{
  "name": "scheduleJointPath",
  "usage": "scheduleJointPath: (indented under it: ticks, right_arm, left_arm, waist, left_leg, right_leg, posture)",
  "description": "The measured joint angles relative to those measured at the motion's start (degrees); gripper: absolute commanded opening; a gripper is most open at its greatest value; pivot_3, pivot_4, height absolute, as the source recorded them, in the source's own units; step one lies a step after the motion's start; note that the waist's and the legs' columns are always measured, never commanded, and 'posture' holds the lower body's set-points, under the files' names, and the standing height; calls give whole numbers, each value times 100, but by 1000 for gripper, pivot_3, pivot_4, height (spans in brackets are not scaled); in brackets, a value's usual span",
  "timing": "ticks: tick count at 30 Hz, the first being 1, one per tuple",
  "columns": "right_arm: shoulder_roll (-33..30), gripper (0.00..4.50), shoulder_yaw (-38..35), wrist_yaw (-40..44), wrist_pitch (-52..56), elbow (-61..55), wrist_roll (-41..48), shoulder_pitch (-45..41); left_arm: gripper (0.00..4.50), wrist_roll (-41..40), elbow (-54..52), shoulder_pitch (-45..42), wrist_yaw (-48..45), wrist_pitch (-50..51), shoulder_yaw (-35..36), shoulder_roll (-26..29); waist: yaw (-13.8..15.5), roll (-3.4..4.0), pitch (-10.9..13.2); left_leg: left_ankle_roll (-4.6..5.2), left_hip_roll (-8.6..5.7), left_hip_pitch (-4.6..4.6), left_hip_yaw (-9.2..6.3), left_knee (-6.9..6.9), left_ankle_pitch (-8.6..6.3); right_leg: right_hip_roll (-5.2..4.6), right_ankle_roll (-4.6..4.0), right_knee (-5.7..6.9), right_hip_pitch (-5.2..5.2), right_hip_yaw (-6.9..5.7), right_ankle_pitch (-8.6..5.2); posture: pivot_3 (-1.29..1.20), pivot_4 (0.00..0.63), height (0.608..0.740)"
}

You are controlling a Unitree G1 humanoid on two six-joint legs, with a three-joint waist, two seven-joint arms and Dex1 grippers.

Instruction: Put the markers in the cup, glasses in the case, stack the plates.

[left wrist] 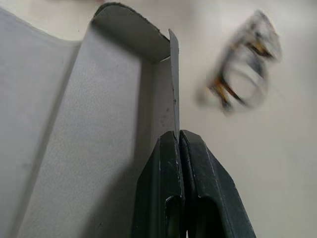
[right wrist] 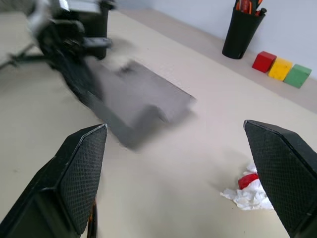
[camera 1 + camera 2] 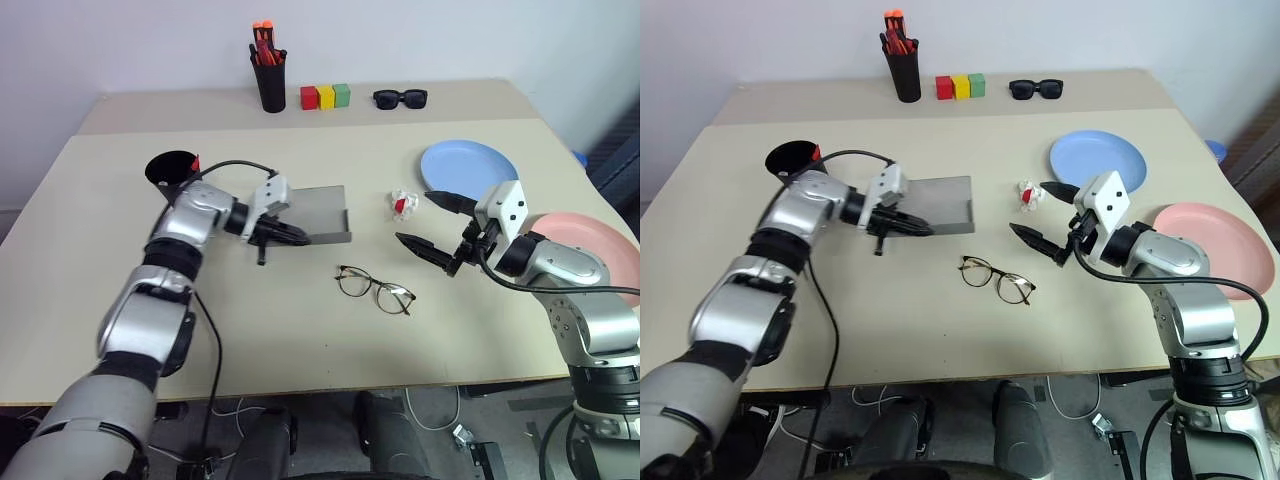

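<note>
The grey case lies open left of the table's middle. My left gripper is shut on its thin front wall, which the left wrist view shows pinched between the fingers. The wire-framed glasses lie on the table in front of the case. My right gripper hovers open to their right, holding nothing. The black cup stands at the left, with a marker's red tip at its rim. The light blue plate and the pink plate lie apart at the right.
A crumpled white and red wrapper lies between the case and the blue plate. At the back stand a black pen holder, red, yellow and green blocks, and black sunglasses.
</note>
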Motion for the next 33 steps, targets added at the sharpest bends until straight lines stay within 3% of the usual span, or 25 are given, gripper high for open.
scheduleJointPath:
  ticks: [7,14,17,24,29,33]
  right_arm:
    - [114,4500,95,112,-140,212,-27,-170]
    - [148,4500,94,123,-143,224,-2,-297]
    - [146,4500,94,139,-143,225,-5,-296]
    - [67,4500,104,210,-4,153,-5,-287]
    - [-343,4500,269,324,667,-546,41,-74]
    - [-190,4500,694,-282,1511,-960,-148,-410]
  left_arm:
    - [46,-1032,-2470,1209,-512,1710,-283,1135]
    - [46,-1101,-3287,1656,-376,2235,-482,1193]
    - [918,-1102,-3351,1755,-272,2213,-514,1133]
    - [4392,-1341,-3605,1754,113,2460,-355,900]
    - [4392,-1868,-4035,1627,272,2724,276,1036]
    - [4392,-2554,-4543,1770,365,2837,1066,1155]
  waist:
    - [29,-1,1]
    - [26,0,1]
    - [28,0,1]
    - [30,0,1]
    - [25,1,2]
    - [-19,3,1]
  left_leg:
    - [0,1,-3,-4,6,0]
    - [0,1,-2,-3,6,0]
    - [0,1,-2,-3,7,0]
    - [0,1,-2,-2,7,0]
    - [0,2,-3,-2,6,0]
    - [0,8,4,1,4,0]
  right_leg:
    - [0,-1,5,-2,0,-1]
    - [1,-2,5,-1,0,-1]
    - [1,-2,5,-1,0,-1]
    - [0,-3,5,-2,0,-1]
    - [0,-2,5,-3,0,-1]
    - [1,-4,6,-4,1,-2]
  posture:
    - [0,150,740]
    - [0,150,740]
    - [0,150,740]
    - [0,150,740]
    - [0,150,740]
    - [0,150,740]
